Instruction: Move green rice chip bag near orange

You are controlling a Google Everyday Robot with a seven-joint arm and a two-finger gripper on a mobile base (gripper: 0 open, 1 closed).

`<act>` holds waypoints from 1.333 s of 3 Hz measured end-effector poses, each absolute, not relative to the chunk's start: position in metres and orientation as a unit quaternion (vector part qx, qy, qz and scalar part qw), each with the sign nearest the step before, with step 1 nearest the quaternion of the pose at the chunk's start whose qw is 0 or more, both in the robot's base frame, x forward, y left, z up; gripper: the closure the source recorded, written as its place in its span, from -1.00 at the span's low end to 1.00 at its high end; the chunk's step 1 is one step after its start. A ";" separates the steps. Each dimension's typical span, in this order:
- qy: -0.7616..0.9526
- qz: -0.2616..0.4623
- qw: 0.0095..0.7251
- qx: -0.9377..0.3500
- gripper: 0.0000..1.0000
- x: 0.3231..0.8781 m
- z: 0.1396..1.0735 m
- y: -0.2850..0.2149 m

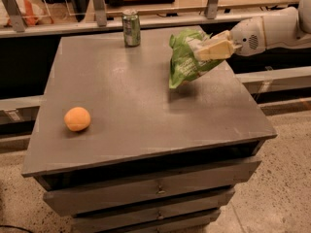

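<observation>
orange (77, 119) front-left on cabinet top (146, 106) | can (130, 27) rear | claw (200, 50) grips chip bag (183, 66) above rear-right

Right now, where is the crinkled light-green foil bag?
In camera view, the foil bag hangs above the grey table's far right, pinched in the gripper, right of the green soda can.

Plastic gripper (208, 49) clasping foil bag (183, 66), matt orange (77, 119)

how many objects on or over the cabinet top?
3. Soda can upright at the back edge; orange front-left; green rice chip bag held clear of the cabinet top at back-right, clamped in the gripper. None look hidden.
</observation>
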State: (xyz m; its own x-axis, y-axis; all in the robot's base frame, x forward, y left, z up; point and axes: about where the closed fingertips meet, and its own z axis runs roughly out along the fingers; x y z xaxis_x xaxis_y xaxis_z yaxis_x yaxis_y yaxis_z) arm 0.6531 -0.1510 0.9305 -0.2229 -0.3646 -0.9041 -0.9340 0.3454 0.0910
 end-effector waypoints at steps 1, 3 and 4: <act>0.703 0.380 0.345 -0.493 1.00 0.599 0.926 -0.142; 0.698 0.391 0.325 -0.504 1.00 0.587 0.922 -0.141; 0.683 0.417 0.315 -0.511 1.00 0.578 0.924 -0.122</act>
